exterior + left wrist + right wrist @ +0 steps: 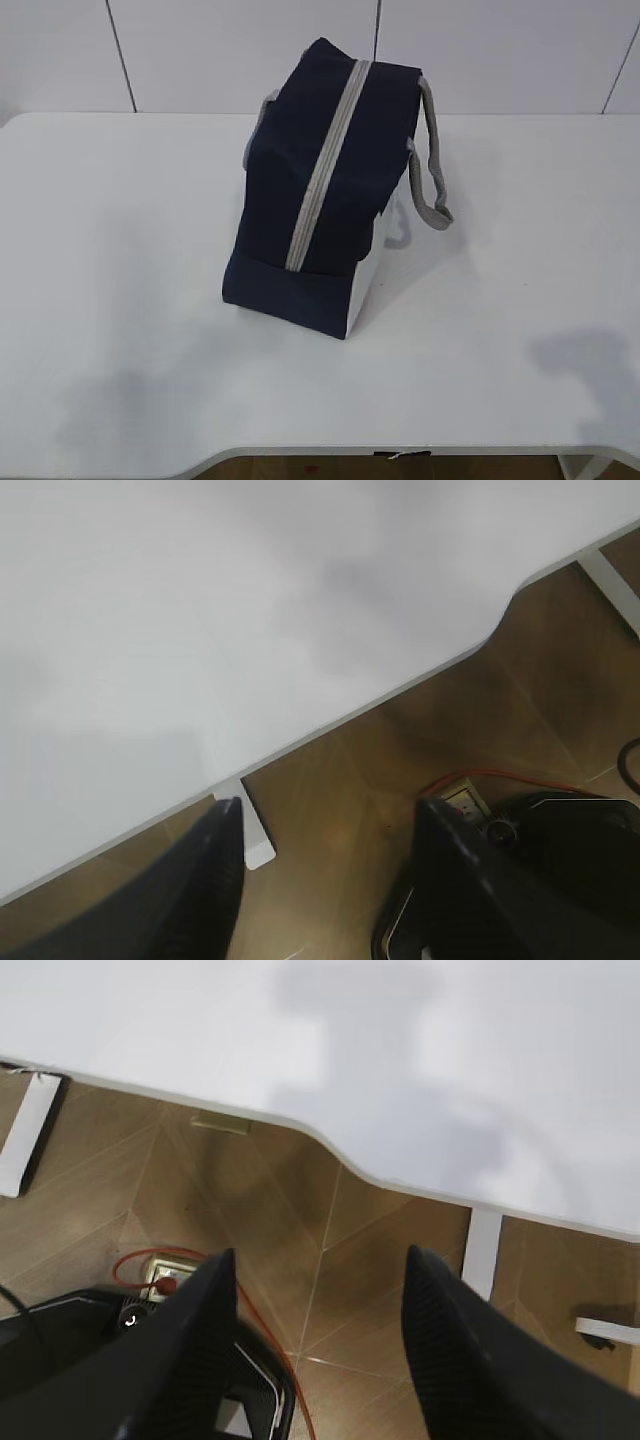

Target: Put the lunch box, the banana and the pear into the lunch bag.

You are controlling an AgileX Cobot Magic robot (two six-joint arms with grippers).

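The navy-blue lunch bag [325, 190] stands on the white table [120, 250] in the exterior view, its grey zipper [325, 165] running shut along the top and grey strap handles [432, 160] hanging at the right. The lunch box, the banana and the pear are out of view. Neither arm appears in the exterior view. My left gripper [328, 815] is open and empty, held off the table's front edge over the floor. My right gripper [318, 1260] is likewise open and empty, beyond the front edge.
Below both wrist cameras lies a brown wooden floor [330, 1210] with a red cable [250, 1310], a floor socket [468, 802] and dark robot base parts [560, 850]. White table legs [482, 1250] stand under the curved front edge [380, 695].
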